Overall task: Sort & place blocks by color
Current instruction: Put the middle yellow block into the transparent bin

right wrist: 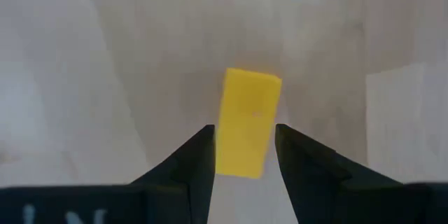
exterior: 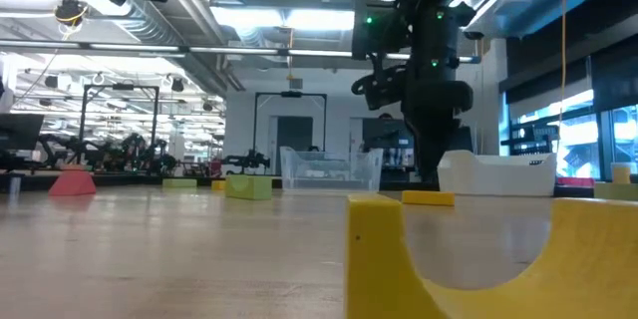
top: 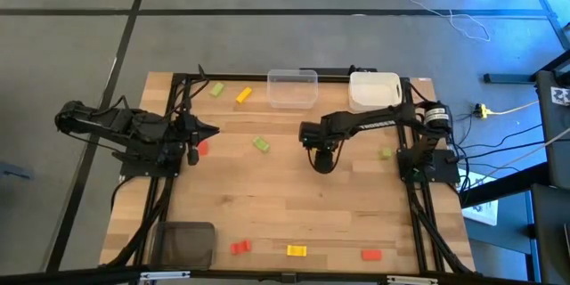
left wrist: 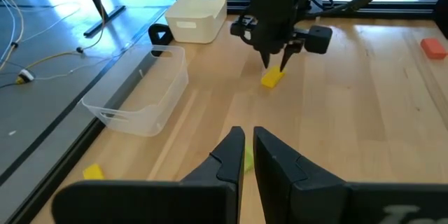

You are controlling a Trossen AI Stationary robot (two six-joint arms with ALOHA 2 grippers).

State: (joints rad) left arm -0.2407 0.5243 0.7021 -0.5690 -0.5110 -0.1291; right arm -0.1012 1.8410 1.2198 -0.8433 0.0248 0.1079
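Observation:
My right gripper [top: 322, 162] stands over the middle of the table, pointing down. It is open, with one finger on each long side of a small yellow block [right wrist: 246, 122]. The block lies flat on the wood and also shows in the left wrist view [left wrist: 272, 78]. In the high view the gripper hides it. My left gripper [top: 212, 130] is shut and empty at the table's left, next to a red block [top: 202, 149]. A green block [top: 261, 144] lies between the two arms. Other blocks lie scattered: green [top: 215, 89], yellow [top: 243, 94] and green [top: 385, 152]. My right gripper comes at the yellow block from above, pointing down, with its fingers [right wrist: 199, 155] along the block's long sides near one end. The block lies flat on the table. I cannot tell whether the fingers touch it.
A clear bin [top: 292, 87] and a white bin [top: 374, 89] stand at the far edge. A dark grey bin [top: 185, 243] stands at the near left corner. Red [top: 240, 247], yellow [top: 296, 250] and red [top: 371, 254] blocks lie along the near edge.

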